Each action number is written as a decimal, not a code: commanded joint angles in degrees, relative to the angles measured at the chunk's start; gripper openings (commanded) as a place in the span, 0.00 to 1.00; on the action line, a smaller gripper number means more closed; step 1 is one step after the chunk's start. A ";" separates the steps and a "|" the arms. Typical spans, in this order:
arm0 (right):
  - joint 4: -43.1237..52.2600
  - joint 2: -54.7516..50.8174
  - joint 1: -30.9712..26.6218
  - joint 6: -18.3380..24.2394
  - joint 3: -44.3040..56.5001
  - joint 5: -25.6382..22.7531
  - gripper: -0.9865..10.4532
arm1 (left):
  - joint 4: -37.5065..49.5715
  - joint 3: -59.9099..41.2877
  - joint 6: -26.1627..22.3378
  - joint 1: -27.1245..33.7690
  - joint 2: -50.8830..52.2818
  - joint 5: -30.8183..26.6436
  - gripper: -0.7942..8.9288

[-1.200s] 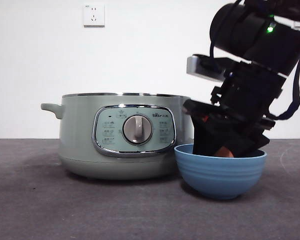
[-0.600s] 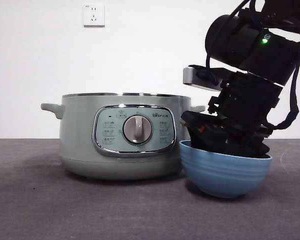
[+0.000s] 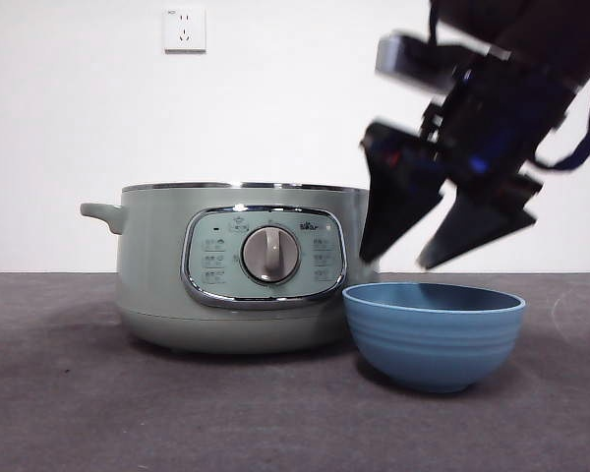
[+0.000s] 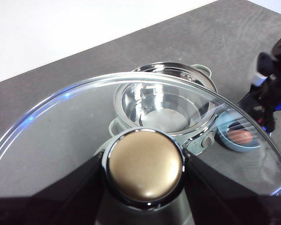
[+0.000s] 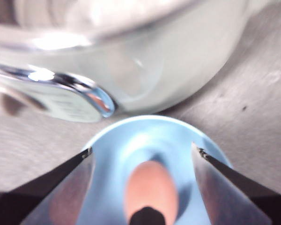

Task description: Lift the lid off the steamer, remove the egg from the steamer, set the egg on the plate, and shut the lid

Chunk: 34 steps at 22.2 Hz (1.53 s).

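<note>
The pale green steamer (image 3: 236,265) stands uncovered on the grey table, and its steel pan (image 4: 164,101) shows bare inside. Beside it on the right sits the blue plate (image 3: 433,334), a deep bowl. The brownish egg (image 5: 150,187) lies in that bowl, also seen in the left wrist view as the egg (image 4: 240,136). My right gripper (image 3: 398,261) hangs open just above the bowl rim, holding nothing. My left gripper (image 4: 145,173) is shut on the knob of the glass lid (image 4: 61,140), held high above the table and out of the front view.
A white wall socket (image 3: 184,29) is on the wall behind. The steamer's side handle (image 3: 100,213) juts out to the left. Grey table surface (image 3: 79,413) stretches in front of both vessels.
My right gripper has risen out of the bowl and opened, leaving the egg inside. The bowl, tilted and nudged half a second ago, sits level again.
</note>
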State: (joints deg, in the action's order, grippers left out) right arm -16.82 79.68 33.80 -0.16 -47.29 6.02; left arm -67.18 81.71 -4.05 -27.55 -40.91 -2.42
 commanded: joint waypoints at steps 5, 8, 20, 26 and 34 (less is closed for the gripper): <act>-7.23 -16.83 0.17 -0.72 0.61 0.04 0.40 | 9.70 0.92 -0.48 -0.11 -4.50 5.97 0.07; -10.95 -26.51 0.17 -2.16 0.59 0.04 0.40 | 14.58 0.92 -0.79 -0.15 -9.01 8.57 0.07; -17.18 -49.57 0.17 -6.93 -2.19 -0.20 0.40 | 33.86 0.92 -5.16 -1.01 -34.49 13.33 0.07; -17.22 -49.64 0.17 -6.91 -2.82 -0.17 0.40 | 37.42 0.92 -5.25 -1.01 -41.62 13.20 0.07; -17.22 -49.64 0.17 -6.91 -2.82 -0.20 0.39 | 42.60 0.92 -5.25 -0.96 -46.27 13.22 0.07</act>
State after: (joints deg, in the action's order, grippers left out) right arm -34.33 30.09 33.80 -6.55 -49.93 5.98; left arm -27.40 81.71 -8.62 -28.47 -87.18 10.48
